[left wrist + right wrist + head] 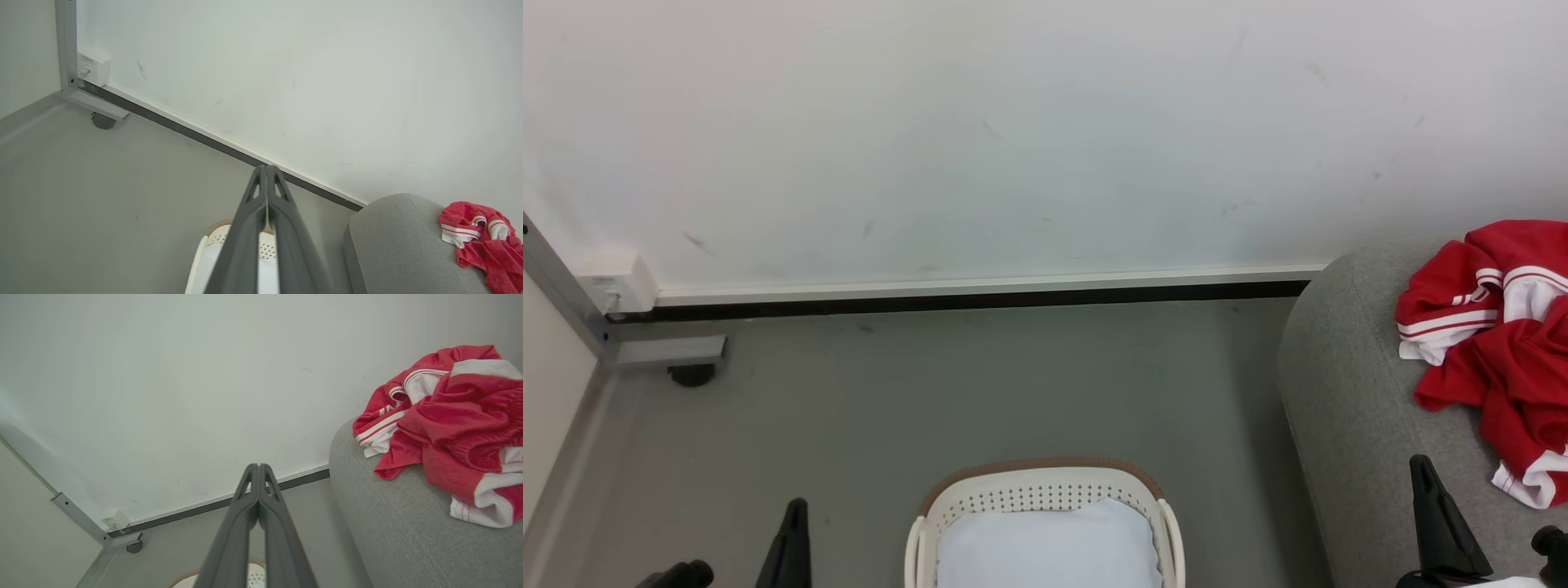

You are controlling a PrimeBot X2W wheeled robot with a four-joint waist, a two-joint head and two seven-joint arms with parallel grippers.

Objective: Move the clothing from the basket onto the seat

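The red clothing (1499,335) with white stripes and cuffs lies crumpled on the grey seat (1347,392) at the right; it also appears as the clothing (445,424) on the seat (392,522) and the clothing (482,241) on the seat (392,245). The cream basket (1045,490) with a brown rim stands on the floor at bottom centre, holding a plain pale cloth (1049,543). My left gripper (266,167) is shut with nothing in it, raised to the left of the basket (218,239). My right gripper (258,465) is shut and empty, near the seat.
A white wall with a dark baseboard (980,298) runs behind the grey floor. A grey metal frame on a caster (690,374) and a white wall box (617,282) stand at the left corner.
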